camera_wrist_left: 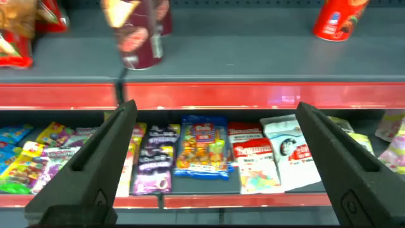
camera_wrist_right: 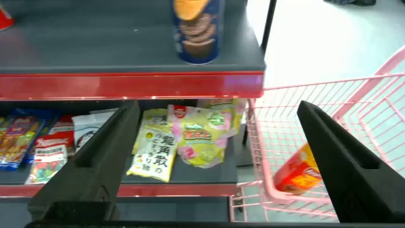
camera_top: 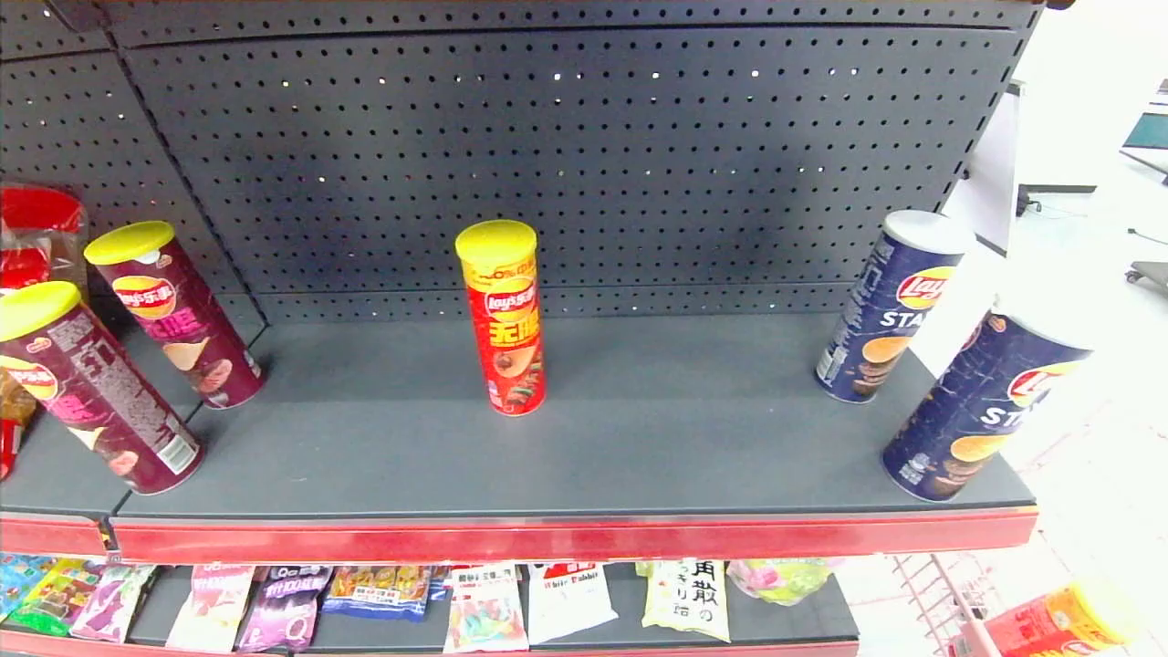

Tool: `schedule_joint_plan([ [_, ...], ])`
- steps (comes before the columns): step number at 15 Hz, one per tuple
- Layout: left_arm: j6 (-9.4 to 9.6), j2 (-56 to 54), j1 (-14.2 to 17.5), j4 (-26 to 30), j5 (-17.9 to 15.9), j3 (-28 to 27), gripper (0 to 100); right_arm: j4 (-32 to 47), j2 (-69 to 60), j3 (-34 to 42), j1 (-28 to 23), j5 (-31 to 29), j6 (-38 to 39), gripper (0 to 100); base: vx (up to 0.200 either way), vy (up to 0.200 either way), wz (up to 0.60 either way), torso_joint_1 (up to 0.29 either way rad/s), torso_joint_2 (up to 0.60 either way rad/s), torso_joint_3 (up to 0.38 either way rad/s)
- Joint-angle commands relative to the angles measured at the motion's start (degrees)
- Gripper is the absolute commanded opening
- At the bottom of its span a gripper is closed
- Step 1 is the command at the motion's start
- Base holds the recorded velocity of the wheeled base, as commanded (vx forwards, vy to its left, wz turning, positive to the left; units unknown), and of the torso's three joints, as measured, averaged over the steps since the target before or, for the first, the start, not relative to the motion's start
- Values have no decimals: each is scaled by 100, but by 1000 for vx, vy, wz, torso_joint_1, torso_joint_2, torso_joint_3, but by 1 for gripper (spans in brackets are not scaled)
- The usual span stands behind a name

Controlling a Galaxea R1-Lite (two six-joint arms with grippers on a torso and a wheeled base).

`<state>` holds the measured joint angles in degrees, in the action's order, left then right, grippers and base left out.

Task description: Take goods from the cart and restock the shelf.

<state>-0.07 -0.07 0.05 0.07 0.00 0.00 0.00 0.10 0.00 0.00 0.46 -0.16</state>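
Dark grey shelf [camera_top: 639,438] with a red front edge is carrying five upright chip cans before a pegboard back [camera_top: 547,155].

A red can [camera_top: 502,319] is standing alone mid-shelf. A rear maroon can [camera_top: 178,310] and a front maroon can [camera_top: 91,383] are standing at the left. A rear blue can [camera_top: 890,306] and a front blue can [camera_top: 981,401] are standing at the right, the front one close to the edge. Underneath, a lower shelf [camera_top: 785,620] is holding a row of flat snack bags [camera_top: 484,607]. A pink wire cart [camera_wrist_right: 354,126] is sitting just past the shelf's right end, and an orange can [camera_wrist_right: 297,171] is sitting inside it. The left gripper [camera_wrist_left: 216,114] is hovering in front of the lower shelf, its jaws spread wide and holding nothing. The right gripper [camera_wrist_right: 218,111] is hanging by the shelf's right end, near the cart, its jaws likewise wide apart and empty.
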Motion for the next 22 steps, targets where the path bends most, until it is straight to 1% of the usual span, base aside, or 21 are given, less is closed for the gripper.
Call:
schedule_joint_plan([
  [1, -1, 7, 4, 1, 0, 0, 100, 0, 8, 0, 0, 6, -2, 100, 0, -200, 0, 2, -2, 2],
  [9, -1, 7, 4, 1, 0, 0, 100, 0, 8, 0, 0, 6, -2, 100, 0, -200, 0, 2, 1, 4],
  [20, -1, 7, 4, 1, 0, 0, 100, 0, 8, 0, 0, 6, -2, 100, 0, 0, 0, 0, 0, 0],
  [22, -1, 7, -5, 1, 0, 0, 100, 0, 8, 0, 0, 6, -2, 100, 0, 0, -600, 5, -2, 2],
])
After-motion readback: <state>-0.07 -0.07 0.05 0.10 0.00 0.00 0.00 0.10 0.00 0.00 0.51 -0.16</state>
